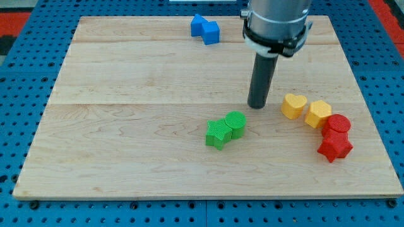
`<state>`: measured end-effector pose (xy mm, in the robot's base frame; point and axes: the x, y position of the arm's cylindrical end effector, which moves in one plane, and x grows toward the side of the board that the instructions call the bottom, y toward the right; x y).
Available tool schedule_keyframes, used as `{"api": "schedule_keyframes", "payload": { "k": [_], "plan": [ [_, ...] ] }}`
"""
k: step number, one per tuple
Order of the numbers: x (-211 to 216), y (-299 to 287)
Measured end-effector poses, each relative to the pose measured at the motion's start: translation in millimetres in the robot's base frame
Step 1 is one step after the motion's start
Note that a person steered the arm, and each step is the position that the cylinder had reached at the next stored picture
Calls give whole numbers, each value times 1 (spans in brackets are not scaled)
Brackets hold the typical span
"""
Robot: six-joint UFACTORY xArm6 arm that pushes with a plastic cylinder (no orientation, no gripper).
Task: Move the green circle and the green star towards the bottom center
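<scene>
1. My tip (257, 106) is a bare rod, holding nothing, just up-right of the green circle (235, 122)
2. Green circle touches the green star (218, 133), mid-board, nearer the bottom edge
3. Yellow heart (293, 105) sits toward the right edge

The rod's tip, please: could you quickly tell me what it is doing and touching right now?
My tip: no gripper, holds nothing; on the board just above-right of the green circle, apparently not touching it. The green star adjoins the circle.
</scene>
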<state>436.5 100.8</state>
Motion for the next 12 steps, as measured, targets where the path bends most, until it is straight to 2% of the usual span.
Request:
{"api": "schedule_keyframes", "payload": {
  "k": [1,2,4,6,7,12],
  "plan": [
    [-15,27],
    [7,52],
    [8,52],
    [-28,37],
    [-30,37],
    [-62,94]
  ]
}}
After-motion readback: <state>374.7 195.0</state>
